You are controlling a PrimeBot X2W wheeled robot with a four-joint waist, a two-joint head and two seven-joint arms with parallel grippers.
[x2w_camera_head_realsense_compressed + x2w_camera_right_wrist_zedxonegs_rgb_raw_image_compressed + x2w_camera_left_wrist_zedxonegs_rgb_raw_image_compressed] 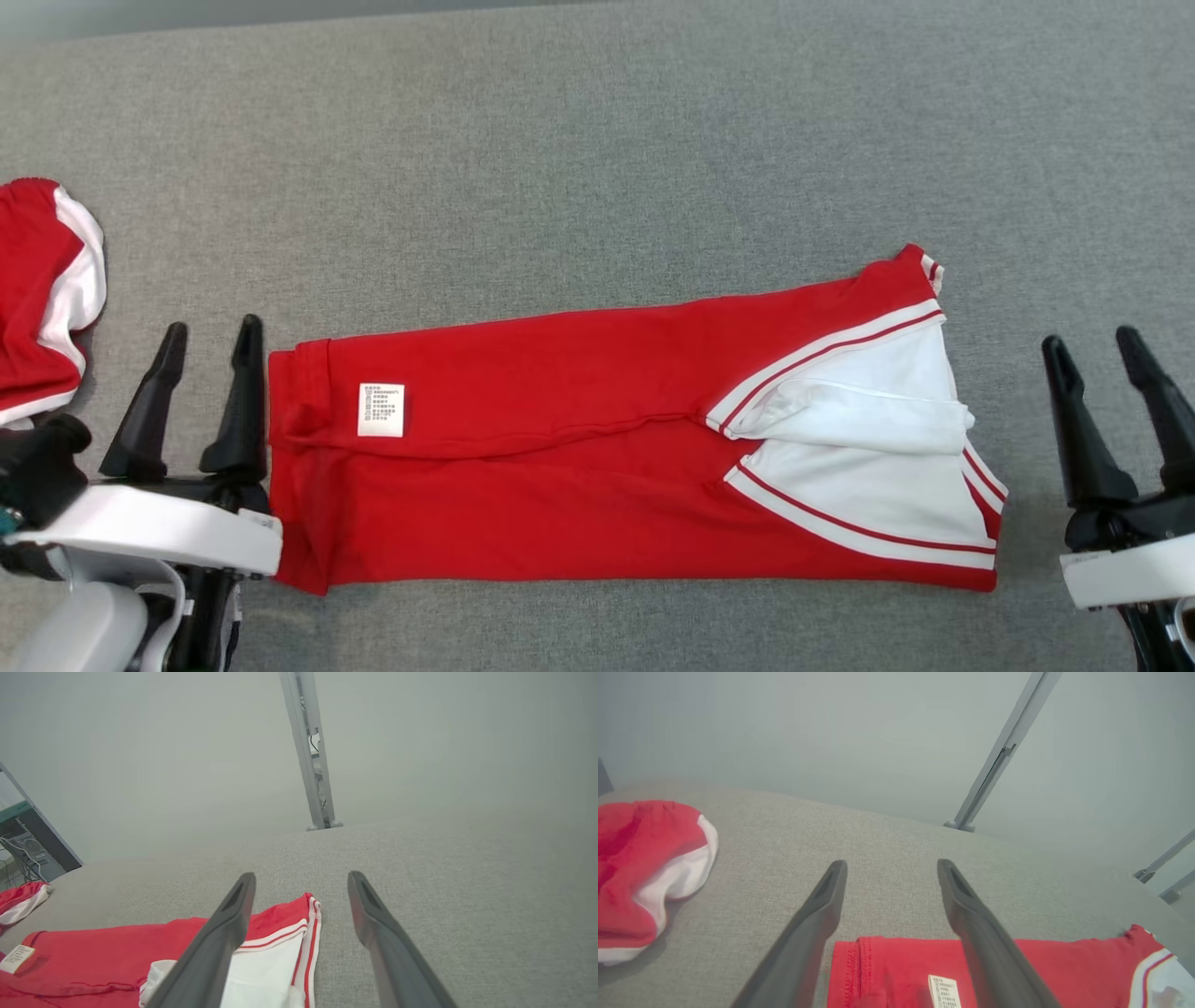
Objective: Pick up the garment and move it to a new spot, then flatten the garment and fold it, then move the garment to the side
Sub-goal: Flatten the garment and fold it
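The garment (579, 448), red with white panels and red-white stripes at its right end, lies folded lengthwise across the grey table, a white care label (381, 410) near its left end. My left gripper (209, 338) stands open just off the garment's left edge, nothing between its fingers; its wrist view shows the garment's red hem (901, 966) below the open gripper (892, 865). Beyond the garment's right end my right gripper (1090, 343) is open and apart from the cloth. In the right wrist view the striped corner (299, 933) lies between the fingers of that gripper (301, 877).
A second red and white garment (42, 299) lies bunched at the table's left edge, also in the left wrist view (640, 872). Grey fabric table surface (597, 168) stretches behind the garment. Metal frame posts (310, 765) rise past the far edge.
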